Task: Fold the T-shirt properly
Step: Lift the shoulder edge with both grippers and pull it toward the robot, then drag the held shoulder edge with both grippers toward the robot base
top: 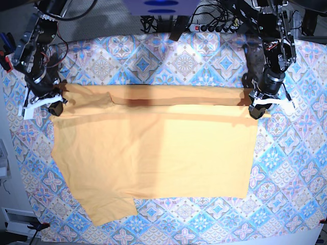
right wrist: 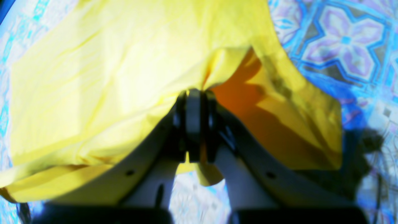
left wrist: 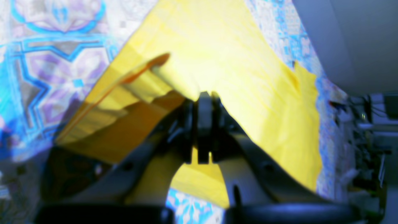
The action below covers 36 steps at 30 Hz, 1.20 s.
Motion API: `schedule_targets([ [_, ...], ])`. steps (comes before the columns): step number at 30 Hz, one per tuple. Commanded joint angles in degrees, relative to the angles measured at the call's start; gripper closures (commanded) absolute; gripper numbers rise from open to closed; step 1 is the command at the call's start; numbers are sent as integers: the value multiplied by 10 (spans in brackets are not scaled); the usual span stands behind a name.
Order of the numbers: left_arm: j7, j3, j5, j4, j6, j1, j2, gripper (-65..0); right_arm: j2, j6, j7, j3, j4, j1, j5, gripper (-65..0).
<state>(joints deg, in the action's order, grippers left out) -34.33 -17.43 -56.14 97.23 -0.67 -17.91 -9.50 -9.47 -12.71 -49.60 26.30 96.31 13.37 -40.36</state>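
Pinching the T-shirt (top: 153, 153) at its far edge, left gripper (top: 254, 113) and right gripper (top: 55, 108) clamp tight over patterned cloth (top: 286, 168).

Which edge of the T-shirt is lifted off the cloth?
The far edge of the T-shirt, strung between the left hand and right hand. The near edge and sleeve lie flat on the cloth.
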Motion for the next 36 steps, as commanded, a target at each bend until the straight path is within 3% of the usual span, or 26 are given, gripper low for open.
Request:
schedule_targets([
  [1,10,-1,3,-7,4,17,-7,0,-9,-3,13,3,-9,-18,2,0],
  [11,13,-1,5,-159,5,127,-6,0,-7,-3,19,-39,-163,-139,48,-2],
  [17,12,-1,5,-226,5,154,-7,0,-10,-2,104,-100,-224,-168,51,-19],
  [19,10,-1,5,-233,4,154,-7,-40,-10,-1,116,-113,-224,-168,51,-59],
  [24,9,0,6,-233,4,148,-7,-280,-10,-1,118,-119,-222,-166,51,-144],
  [27,9,0,2,-233,5,147,-8,-383,-11,-1,117,-115,-204,-161,52,-164],
  [29,9,0,1,-231,6,138,-8,-413,-22,-1,118,-114,-186,-142,52,-173],
  [36,8,-1,-59,-123,6,42,-9,-414,-45,-1,115,-96,-73,-23,52,-191],
])
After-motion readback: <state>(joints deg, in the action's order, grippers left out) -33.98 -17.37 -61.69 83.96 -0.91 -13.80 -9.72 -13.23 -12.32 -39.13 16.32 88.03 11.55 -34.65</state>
